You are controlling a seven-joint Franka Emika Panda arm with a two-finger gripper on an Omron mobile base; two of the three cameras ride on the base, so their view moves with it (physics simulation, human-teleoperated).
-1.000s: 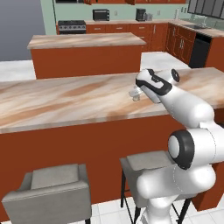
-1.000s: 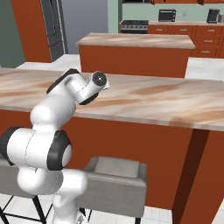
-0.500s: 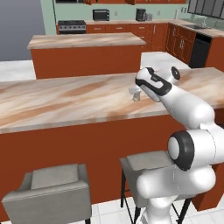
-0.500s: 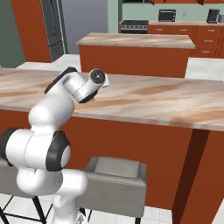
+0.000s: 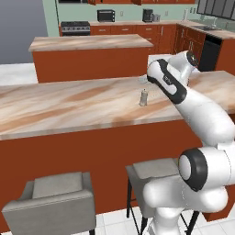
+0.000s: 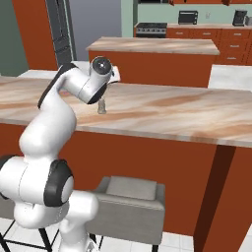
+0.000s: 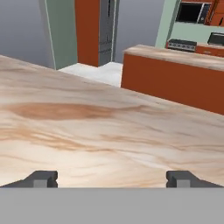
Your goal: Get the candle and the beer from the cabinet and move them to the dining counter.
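The candle [image 5: 143, 97] [image 6: 102, 106], a small pale grey stub, stands upright and free on the marbled dining counter [image 5: 69, 108] [image 6: 187, 110]. The arm's elbow and wrist arch above and just to the right of it in the left base view, and the hand is lifted clear of it. In the hand view my gripper [image 7: 112, 179] is open, with the fingertips [image 7: 42, 178] far apart and nothing between them, looking along bare counter top [image 7: 87, 131]. The beer and the cabinet are out of view.
Grey stools [image 5: 55, 197] [image 5: 151, 170] [image 6: 130, 199] stand at the near side of the counter. A stool-less island [image 5: 92, 43] [image 6: 152, 45] lies beyond it. Low red-brown cabinets with a stove [image 5: 75, 26] and a microwave [image 5: 106, 14] line the back wall.
The jaws have opened and let go of the candle, which now stands alone on the counter. The hand has drawn up and away from it.
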